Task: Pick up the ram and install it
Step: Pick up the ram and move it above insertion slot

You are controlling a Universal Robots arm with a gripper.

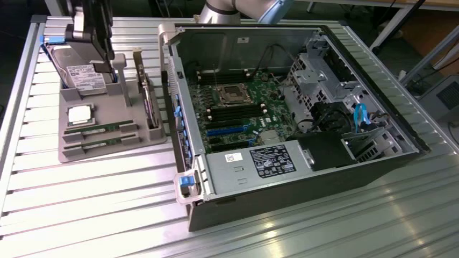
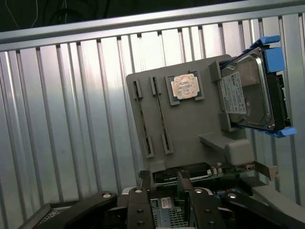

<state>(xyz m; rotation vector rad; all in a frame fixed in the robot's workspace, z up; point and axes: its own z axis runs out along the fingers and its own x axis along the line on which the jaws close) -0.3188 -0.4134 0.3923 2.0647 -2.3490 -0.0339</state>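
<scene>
Hovering at the exterior view's upper left, the end effector (image 1: 104, 56) gaped empty; the light, brittle ram (image 1: 100, 128) suited an edge grip.

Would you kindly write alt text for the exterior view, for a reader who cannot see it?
An open computer case lies on a slatted metal table, its motherboard exposed. On the exterior view's left, a grey holder carries two ram sticks, a processor chip and a hard drive.
</scene>
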